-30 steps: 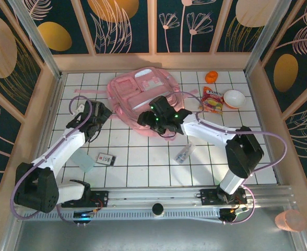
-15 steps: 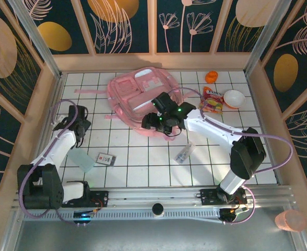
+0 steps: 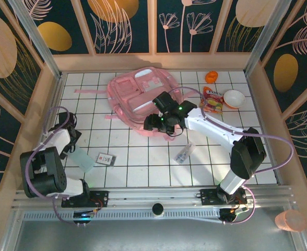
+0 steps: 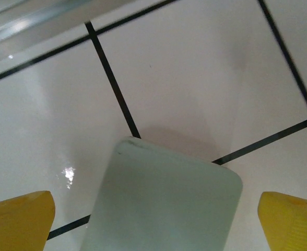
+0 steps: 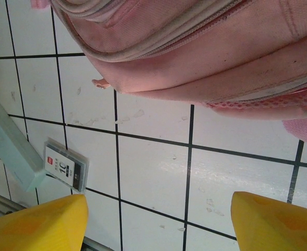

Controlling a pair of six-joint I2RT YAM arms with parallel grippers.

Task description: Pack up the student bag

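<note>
One student bag point(image 3: 143, 99) lies flat on the desk point(image 3: 143, 167), its long axis running far to near. The right fingers point(image 5: 279, 225), spread and empty, hover just off the bag's near edge, so that arm is nearer. Well off the bag's near left, the left fingers point(image 4: 18, 222) stand wide astride one pale box point(image 4: 164, 204), with one card pack point(image 3: 106, 158) on the box's bag side

Far centre blocked: large pale pink cloth backpack point(image 3: 138, 97). Near-centre white tiled table point(image 3: 143, 170) bare, passable between small dark card box point(image 3: 106, 158) and small clear bottle point(image 3: 185, 153). Pale mint rectangular block point(image 3: 82, 158) just beside card box, left. Far right crowded: colourful snack pouch point(image 3: 212, 100), white bowl point(image 3: 234, 99), small orange round piece point(image 3: 211, 77).
</note>
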